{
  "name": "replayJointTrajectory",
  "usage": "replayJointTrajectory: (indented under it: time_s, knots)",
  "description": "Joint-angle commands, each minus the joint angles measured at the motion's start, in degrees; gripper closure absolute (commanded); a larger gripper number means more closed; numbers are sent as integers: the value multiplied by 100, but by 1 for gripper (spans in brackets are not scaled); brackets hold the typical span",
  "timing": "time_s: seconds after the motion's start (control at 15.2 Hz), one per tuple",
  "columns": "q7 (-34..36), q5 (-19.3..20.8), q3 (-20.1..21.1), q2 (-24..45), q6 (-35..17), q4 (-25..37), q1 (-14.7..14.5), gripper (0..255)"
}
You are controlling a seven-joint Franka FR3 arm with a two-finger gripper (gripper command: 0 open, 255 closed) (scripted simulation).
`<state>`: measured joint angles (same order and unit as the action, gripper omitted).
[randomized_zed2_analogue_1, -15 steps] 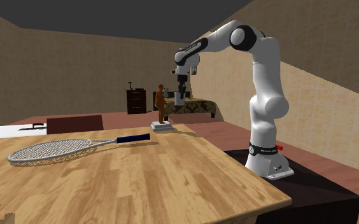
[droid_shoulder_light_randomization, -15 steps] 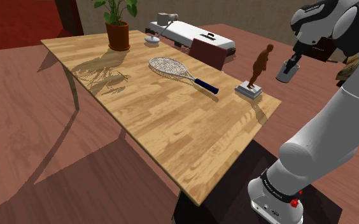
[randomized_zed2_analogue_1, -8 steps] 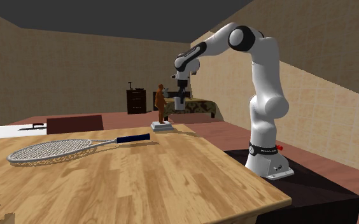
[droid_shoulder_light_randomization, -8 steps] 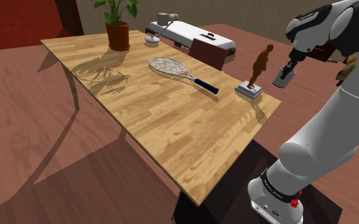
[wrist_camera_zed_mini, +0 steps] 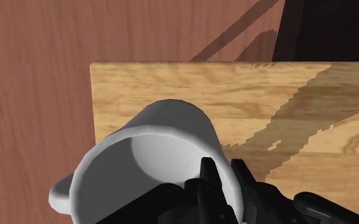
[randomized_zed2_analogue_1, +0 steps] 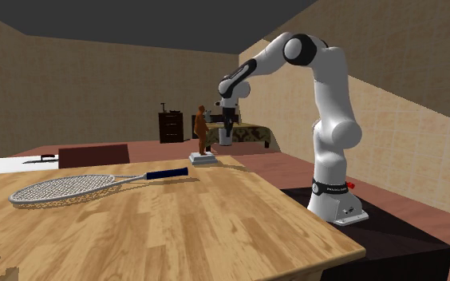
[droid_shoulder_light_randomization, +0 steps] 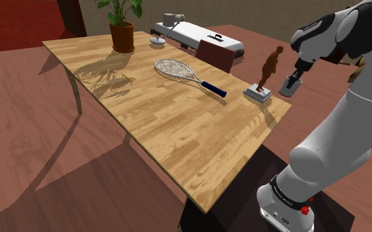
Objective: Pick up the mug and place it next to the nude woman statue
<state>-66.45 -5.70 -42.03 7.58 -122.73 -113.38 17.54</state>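
Mug (wrist_camera_zed_mini: pixel 147 137), white: wall clamped by the hand (wrist_camera_zed_mini: pixel 226 170), held aloft near brown statue (droid_shoulder_light_randomization: pixel 268 68), apparently above corner of tabletop (droid_shoulder_light_randomization: pixel 178 132).

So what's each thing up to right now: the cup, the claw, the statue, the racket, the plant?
Mug: in the air, empty, clamped by its rim.
Claw: shut on the mug.
Statue: upright at the table corner.
Tennis racket: lying flat on the table.
Potted plant: standing upright.
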Motion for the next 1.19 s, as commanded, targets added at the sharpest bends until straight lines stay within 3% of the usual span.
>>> replayJointTrajectory:
  time_s: [0.0,0.92,1.12]
  knots:
    - [-75,-104,13,119,-138,-48,33,255]
    - [-485,-720,213,760,-1061,-503,221,255]
    - [-485,-719,213,760,-1061,-503,222,255]
